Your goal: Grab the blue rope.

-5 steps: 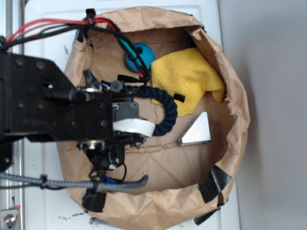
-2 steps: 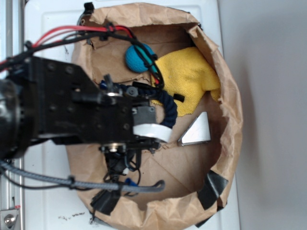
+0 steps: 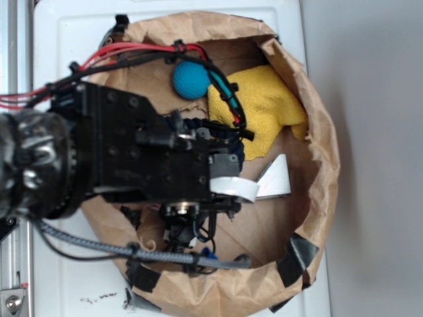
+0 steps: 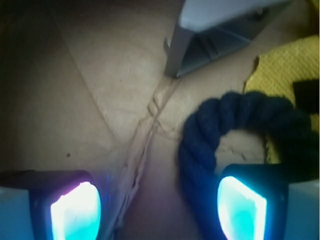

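Under the arm – wrist view clearest – blue rope (image 4: pixel 227 127) beside parted fingers (image 4: pixel 241 210).

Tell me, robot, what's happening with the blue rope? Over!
Tool open, low over the paper. Blue rope not grabbed; one side of its bend runs beside the right-hand finger in the wrist view. Nothing blocking; yellow cloth and grey wedge lie beyond.

White tabletop (image 3: pixel 66 39), plain grey floor (image 3: pixel 377 158), soft even light
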Robot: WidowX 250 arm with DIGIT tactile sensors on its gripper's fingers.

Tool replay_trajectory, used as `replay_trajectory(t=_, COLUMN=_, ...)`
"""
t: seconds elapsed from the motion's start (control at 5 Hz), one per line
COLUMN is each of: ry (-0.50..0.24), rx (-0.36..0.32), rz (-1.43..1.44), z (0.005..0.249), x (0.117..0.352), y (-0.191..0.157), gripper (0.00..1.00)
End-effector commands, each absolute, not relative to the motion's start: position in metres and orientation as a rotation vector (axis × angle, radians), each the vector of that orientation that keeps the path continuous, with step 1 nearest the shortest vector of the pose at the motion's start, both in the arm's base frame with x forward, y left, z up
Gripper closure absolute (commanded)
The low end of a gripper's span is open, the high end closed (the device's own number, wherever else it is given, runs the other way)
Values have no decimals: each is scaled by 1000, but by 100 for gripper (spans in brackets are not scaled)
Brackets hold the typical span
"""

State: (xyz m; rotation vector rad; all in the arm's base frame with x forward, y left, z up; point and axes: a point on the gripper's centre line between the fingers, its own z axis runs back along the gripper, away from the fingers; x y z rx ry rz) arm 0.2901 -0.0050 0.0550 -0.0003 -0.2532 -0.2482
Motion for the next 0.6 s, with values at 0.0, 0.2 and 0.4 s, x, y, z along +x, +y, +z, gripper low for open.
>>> replay_trajectory(t=0.0, ry=-301, rx=6, rz=-234, z=60, x=311, y=3, gripper=0)
replay_trajectory(t=0.2, ry=-298, rx=12, rz=-217, z=57, x=312, y=9, gripper=0)
replay_trajectory(t=0.4, ry=-299, rx=13, rz=-177, z=56, x=316, y=15, gripper=0)
